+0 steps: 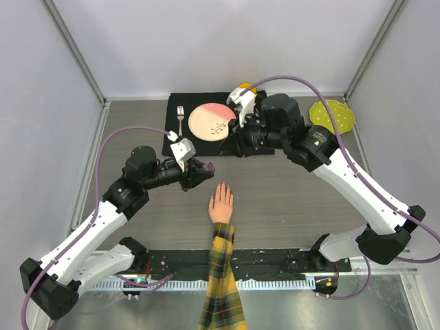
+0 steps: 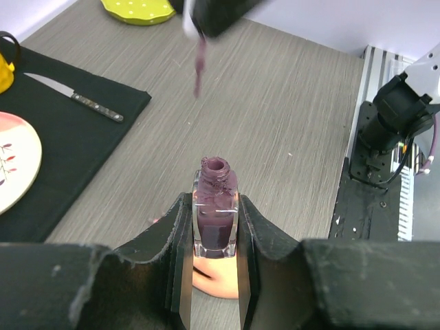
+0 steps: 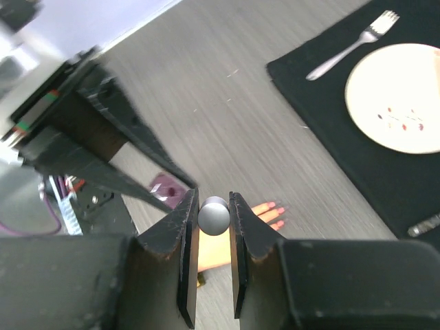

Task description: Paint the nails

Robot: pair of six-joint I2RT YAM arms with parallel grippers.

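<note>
Left wrist view gives the clearest account of progress: my left tool [image 2: 215, 206] is clamped narrowly around the polish bottle [image 2: 216, 220], which stands upright with its neck uncapped and smeared purple. The brush [image 2: 199, 69] hangs in the air beyond it, wet with purple. In the right wrist view my right tool [image 3: 214, 199] is pinched on the round cap [image 3: 214, 215] that carries that brush. So opening the bottle and loading the brush look done. The mannequin hand [image 1: 221, 203] lies flat on the counter [image 1: 289, 199], fingers pointing away from my bases. The bottle sits just left of its fingertips and above it, and the brush is held farther beyond them, clear of any contact. The nails [image 3: 273, 206] show below my right tool as small pinkish-red tips. I see none of the bottle's purple on them, though they are too small to say whether any coat is there. I judge the painting itself is nearly all ahead of me, finger by finger, then recapping.
</note>
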